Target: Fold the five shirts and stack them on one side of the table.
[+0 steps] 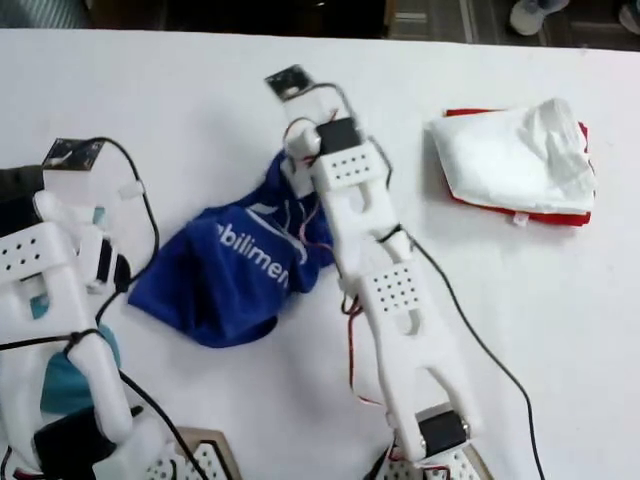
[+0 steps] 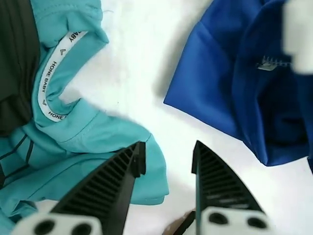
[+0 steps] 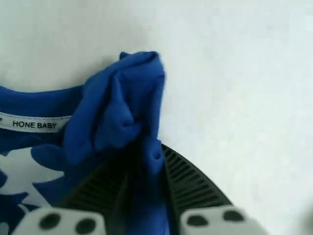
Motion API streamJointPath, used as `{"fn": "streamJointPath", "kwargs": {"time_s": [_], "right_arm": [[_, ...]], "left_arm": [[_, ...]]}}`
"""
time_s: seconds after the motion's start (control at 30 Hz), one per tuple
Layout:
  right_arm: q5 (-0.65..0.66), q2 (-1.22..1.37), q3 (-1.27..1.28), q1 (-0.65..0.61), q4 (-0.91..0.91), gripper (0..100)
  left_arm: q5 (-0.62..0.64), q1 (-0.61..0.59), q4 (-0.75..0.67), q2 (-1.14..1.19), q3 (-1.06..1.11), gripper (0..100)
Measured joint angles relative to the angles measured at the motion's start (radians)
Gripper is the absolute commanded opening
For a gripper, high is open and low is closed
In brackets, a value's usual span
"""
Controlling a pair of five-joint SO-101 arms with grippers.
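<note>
A broad white table (image 1: 200, 90) with a smooth, matte top lies under bright, even light. Beyond the table's far edge runs a band of dark floor (image 1: 250, 12). A narrow brown strip (image 1: 391, 14) crosses that band, with paler grey floor past it.

The blue shirt (image 1: 225, 275) is partly covered by the right arm (image 1: 390, 290). At the left edge of the worktop (image 1: 180, 100) the teal shirt (image 1: 65, 385) is largely hidden under the left arm (image 1: 45, 260), and a dark shirt (image 1: 12, 200) is cut off. The red shirt (image 1: 565, 215) is mostly covered by the white shirt (image 1: 510, 155).

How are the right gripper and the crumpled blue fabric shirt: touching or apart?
Touching: the right wrist view shows the right gripper clamping a fold of the blue shirt.
</note>
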Motion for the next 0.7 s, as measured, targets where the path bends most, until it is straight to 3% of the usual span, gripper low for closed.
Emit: {"fn": "streamJointPath", "kwargs": {"time_s": [0.37, 0.5, 0.7], "right_arm": [[0.0, -0.465, 0.084, 0.086, 0.025, 1.9], [0.0, -0.738, 0.342, 0.077, 0.028, 1.9], [-0.06, -1.224, 0.968, 0.084, 0.026, 1.9]], "left_arm": [[0.0, 0.002, 0.0, 0.0, 0.0, 18], [0.0, 0.002, 0.0, 0.0, -0.025, 18], [0.0, 0.002, 0.018, 0.0, -0.14, 18]]}}
